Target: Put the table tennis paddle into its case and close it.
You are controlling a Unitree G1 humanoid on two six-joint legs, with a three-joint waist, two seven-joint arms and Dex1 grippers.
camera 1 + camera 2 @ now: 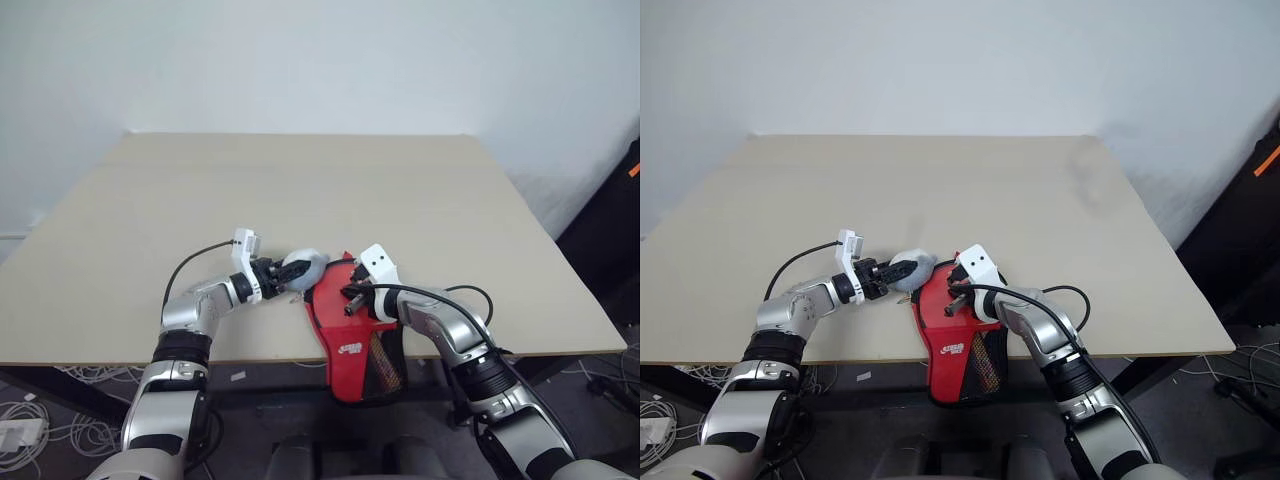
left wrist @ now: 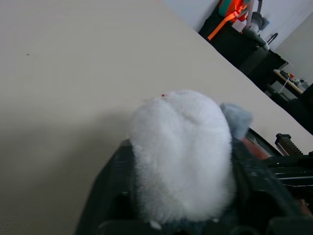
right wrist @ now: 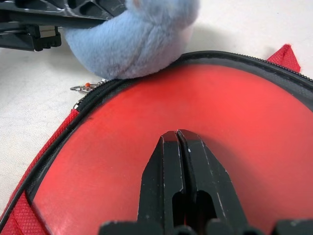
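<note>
The round red table tennis paddle (image 3: 195, 122) lies inside the soft red fabric case with the black zipper edge (image 1: 350, 345), at the near edge of the pale wooden desk (image 1: 300, 190). The case looks floppy and light, so it is best taken by the fluffy grey-white ball (image 1: 303, 266) at the zipper, which the left fingers (image 1: 285, 277) hold. The right wrist view shows the right fingers (image 3: 178, 139) pressed together over the case's smooth face, and a tiny metal ring (image 3: 83, 88) by the zipper, too small to see from above.
</note>
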